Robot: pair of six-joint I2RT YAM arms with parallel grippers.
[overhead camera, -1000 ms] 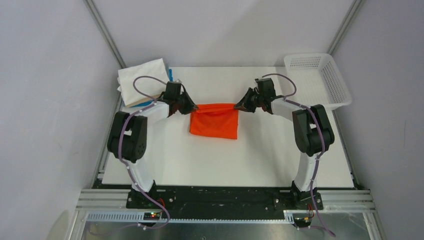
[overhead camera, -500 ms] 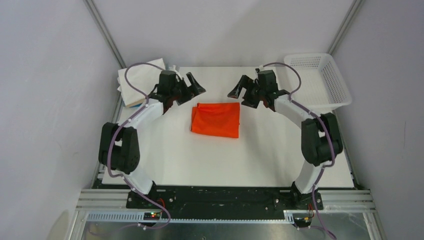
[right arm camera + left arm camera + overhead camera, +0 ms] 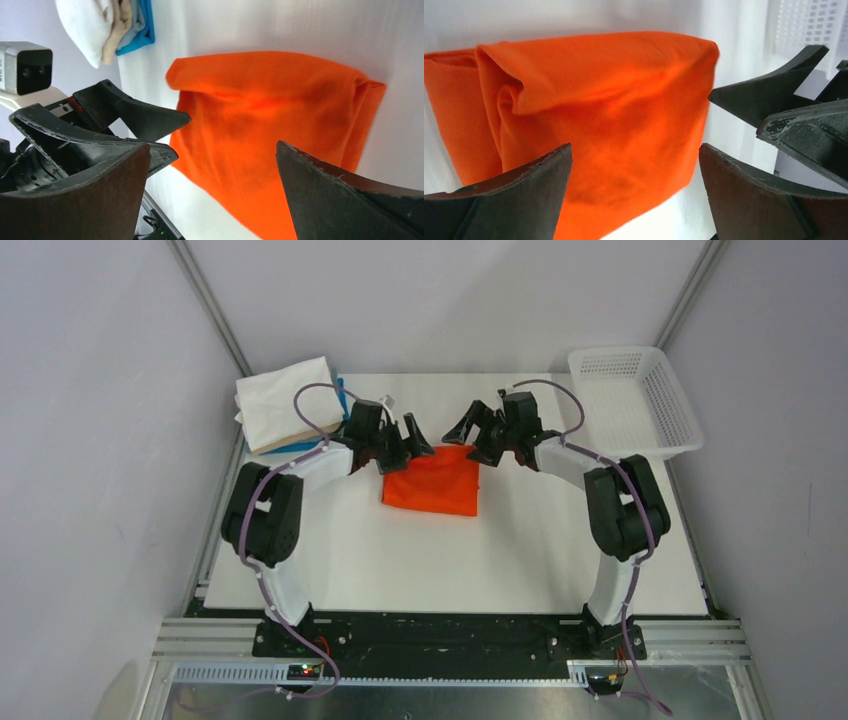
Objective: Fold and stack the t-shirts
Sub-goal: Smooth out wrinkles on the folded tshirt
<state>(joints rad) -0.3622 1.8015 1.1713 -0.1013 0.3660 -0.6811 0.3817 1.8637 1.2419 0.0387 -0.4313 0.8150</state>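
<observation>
Hovering my left gripper (image 3: 408, 437) and right gripper (image 3: 468, 430), jaws wide and empty, over the far edge of the bright orange cloth t-shirt (image 3: 432, 482), folded small, centre. Remaining, I reckon: lifting it onto the folded white-beige-blue shirt pile (image 3: 285, 403), far left.

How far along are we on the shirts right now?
Done: the orange t-shirt lies folded into a rectangle; a pile of folded shirts sits far left. In hand: nothing, the left tool and right tool hover open at the orange shirt's far edge. Left: putting it on the pile.
</observation>
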